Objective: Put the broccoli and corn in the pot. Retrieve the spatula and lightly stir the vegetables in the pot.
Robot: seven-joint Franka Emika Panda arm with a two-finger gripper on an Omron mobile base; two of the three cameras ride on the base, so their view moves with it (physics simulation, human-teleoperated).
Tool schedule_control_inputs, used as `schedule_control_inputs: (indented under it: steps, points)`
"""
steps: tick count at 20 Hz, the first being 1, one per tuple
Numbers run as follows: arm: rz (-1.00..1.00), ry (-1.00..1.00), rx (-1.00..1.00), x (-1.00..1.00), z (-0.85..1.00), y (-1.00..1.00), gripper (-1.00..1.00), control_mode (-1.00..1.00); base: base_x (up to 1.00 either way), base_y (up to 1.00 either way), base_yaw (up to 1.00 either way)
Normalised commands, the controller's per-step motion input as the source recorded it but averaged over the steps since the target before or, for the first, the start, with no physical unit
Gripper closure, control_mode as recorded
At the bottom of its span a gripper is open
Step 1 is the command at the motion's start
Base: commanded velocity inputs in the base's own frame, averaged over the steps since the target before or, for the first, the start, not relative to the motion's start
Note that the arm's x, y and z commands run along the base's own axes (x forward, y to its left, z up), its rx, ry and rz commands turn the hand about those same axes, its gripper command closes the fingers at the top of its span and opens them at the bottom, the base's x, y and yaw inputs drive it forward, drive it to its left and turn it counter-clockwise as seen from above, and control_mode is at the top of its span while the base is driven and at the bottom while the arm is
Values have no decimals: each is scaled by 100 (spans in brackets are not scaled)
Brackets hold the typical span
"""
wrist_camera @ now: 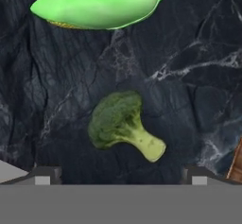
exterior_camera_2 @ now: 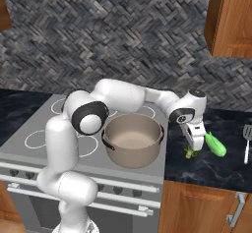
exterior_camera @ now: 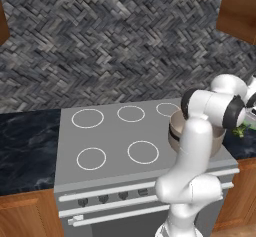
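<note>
broccoli (wrist_camera: 124, 124) is seen lying on the dark marble counter (wrist_camera: 189, 43) directly below the gripper (wrist_camera: 120, 175), between its two spread, empty fingertips. the green-husked corn (wrist_camera: 94, 3) lies just beyond it. the floret is judged light, fairly stiff and lumpy, unlikely to slip; hold is best taken across the bushy crown, not the pale stalk. the pot (exterior_camera_2: 133, 139) stands well off to the hand's side.
</note>
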Motion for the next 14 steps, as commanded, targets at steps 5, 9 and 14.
schedule_control_inputs:
  steps: [5,9,14]
  points:
    - [0,-1,-1,17,-27,-11,-100,-100,0,0,0]
    - [0,0,-2,16,-24,-15,-100,-100,0,0,0]
    - [0,0,0,14,-22,-14,-100,-100,0,0,0]
